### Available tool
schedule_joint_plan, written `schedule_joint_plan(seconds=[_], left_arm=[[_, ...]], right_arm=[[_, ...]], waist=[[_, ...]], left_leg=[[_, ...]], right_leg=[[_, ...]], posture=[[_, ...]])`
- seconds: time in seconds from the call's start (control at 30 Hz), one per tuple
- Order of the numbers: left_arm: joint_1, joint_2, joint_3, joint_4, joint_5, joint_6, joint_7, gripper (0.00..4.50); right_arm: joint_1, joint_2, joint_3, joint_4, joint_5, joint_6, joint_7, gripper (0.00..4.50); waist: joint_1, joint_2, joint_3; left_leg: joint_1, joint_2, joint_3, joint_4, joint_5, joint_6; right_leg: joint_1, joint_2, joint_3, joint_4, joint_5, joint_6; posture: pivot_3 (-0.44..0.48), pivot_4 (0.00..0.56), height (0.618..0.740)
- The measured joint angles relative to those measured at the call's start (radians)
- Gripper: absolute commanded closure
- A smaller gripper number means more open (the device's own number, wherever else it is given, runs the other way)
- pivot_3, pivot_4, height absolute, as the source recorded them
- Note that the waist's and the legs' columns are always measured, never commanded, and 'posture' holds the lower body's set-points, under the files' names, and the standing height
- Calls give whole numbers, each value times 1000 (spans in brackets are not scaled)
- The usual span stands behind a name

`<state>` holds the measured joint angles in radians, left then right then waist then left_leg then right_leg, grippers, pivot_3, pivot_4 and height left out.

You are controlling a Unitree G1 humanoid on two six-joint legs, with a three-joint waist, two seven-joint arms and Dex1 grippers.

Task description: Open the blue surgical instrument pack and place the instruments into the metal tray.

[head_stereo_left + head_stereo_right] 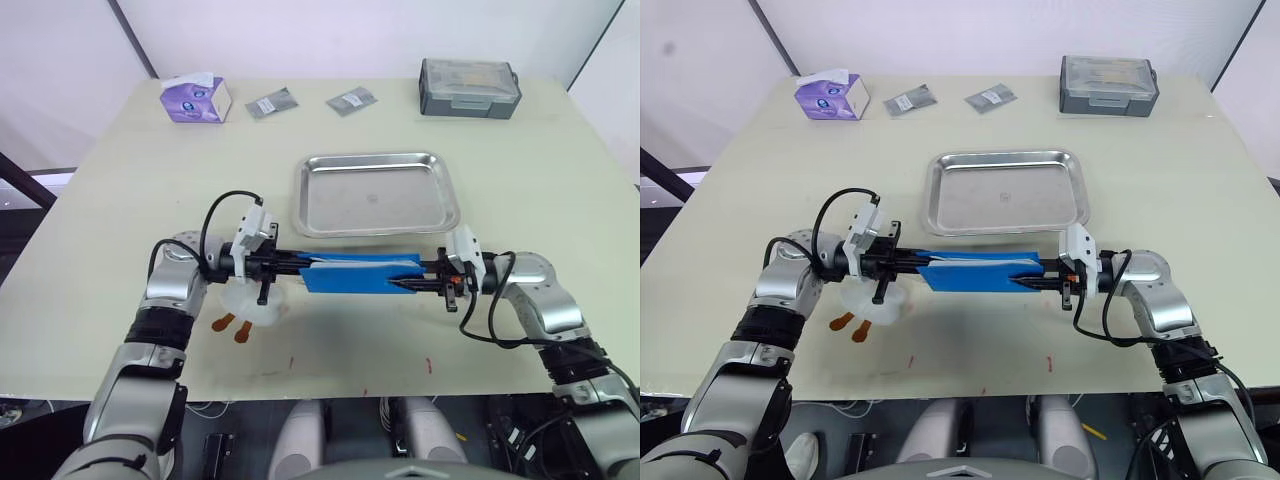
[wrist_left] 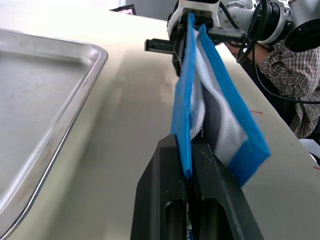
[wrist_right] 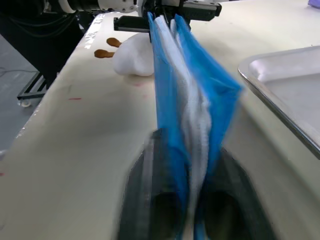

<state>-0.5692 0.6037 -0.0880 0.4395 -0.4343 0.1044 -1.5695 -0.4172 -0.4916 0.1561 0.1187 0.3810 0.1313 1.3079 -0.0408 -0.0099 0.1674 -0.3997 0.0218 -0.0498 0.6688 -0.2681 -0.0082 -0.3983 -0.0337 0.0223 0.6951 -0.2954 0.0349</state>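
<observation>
Pack held taut between both grippers, just in front of the tray.

The flat blue pack [image 1: 355, 272], white-lined inside, is clamped at one end by the left gripper [image 1: 300, 264] and at the other by the right gripper [image 1: 408, 284]. The shiny, round-cornered steel tray [image 1: 375, 193] lies mid-table; a white lump [image 1: 250, 300] sits under the left gripper.
</observation>
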Motion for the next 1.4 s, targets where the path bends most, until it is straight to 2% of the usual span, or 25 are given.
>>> schedule_joint_plan(seconds=[0.17, 0.2, 0.37, 0.57, 0.6, 0.67, 0.77, 0.8, 0.83, 0.9, 1.27, 1.4], left_arm=[[22, 5, 0, 0, 1, 0, 0, 4500], [23, 9, 0, -5, 1, 0, 0, 4500], [27, 14, 1, -10, 3, -2, 1, 4500], [17, 1, 2, 7, 19, -21, 3, 4500], [9, -3, 1, 18, 23, -26, 3, 4500], [0, -8, 1, 29, 29, -30, 3, 4500], [-17, -14, 1, 52, 41, -38, 3, 4500], [-21, -19, 1, 58, 45, -44, 3, 4500], [-25, -24, 1, 65, 48, -49, 3, 4500], [-32, -28, 1, 78, 53, -56, 3, 4500], [-43, -47, 10, 105, 73, -66, 10, 4500], [-67, -61, 8, 146, 107, -68, 58, 4500]], right_arm=[[23, -45, -18, -33, 22, 29, 10, 282], [37, -58, -19, -48, 23, 32, 10, 45], [110, -161, -61, -139, 52, 81, 17, 45], [111, -178, -139, -248, 200, 236, -7, 45], [101, -157, -150, -271, 252, 284, -26, 546], [90, -134, -158, -285, 293, 323, -53, 1041], [81, -110, -148, -304, 303, 353, -87, 2482], [81, -108, -133, -308, 297, 361, -98, 2770], [83, -105, -117, -309, 287, 368, -106, 3464], [90, -102, -91, -310, 274, 376, -120, 4427], [215, -136, 3, -327, 146, 345, -133, 4476], [242, -134, 38, -316, 95, 298, -132, 4476]], waist=[[-1, 0, 0], [0, 0, 0], [3, 0, 0], [1, 0, 0], [2, 0, 0], [3, 0, 0], [3, 0, 0], [3, 0, 0], [3, 0, 0], [3, 0, 0], [5, 0, 0], [6, -1, -1]], left_leg=[[0, 0, 0, 0, 0, 0], [0, 0, 0, 0, 0, 0], [0, 0, 0, 0, 0, 0], [0, 0, 0, 0, 0, 0], [0, 0, 0, 0, 0, 0], [0, 0, -1, 0, 0, 0], [0, 0, -1, 0, 0, 0], [0, 0, -1, 0, 0, 0], [0, 0, -1, 0, 0, 0], [0, -1, -1, 0, 0, 0], [0, -1, -1, 0, 0, 0], [0, -1, -1, 1, 0, 0]], right_leg=[[0, 0, 0, 0, 0, 0], [0, 0, 0, 0, 0, 0], [0, 0, 0, 0, 0, 0], [1, 0, 0, 0, 0, 0], [1, 0, 0, 0, 0, 0], [1, 0, -1, 0, 0, 0], [2, 0, -1, 0, 0, 0], [2, 0, -1, -1, 0, 0], [2, 0, -1, -1, 0, 0], [2, 0, -1, -1, 0, 0], [2, -1, -1, -1, 0, 0], [2, -1, -2, -1, 0, 0]], posture=[[0, 150, 734], [0, 150, 734], [0, 150, 734], [0, 150, 734], [0, 150, 734], [0, 150, 734], [0, 150, 734], [0, 150, 734], [0, 150, 734], [0, 150, 734], [0, 150, 734], [0, 150, 734]])
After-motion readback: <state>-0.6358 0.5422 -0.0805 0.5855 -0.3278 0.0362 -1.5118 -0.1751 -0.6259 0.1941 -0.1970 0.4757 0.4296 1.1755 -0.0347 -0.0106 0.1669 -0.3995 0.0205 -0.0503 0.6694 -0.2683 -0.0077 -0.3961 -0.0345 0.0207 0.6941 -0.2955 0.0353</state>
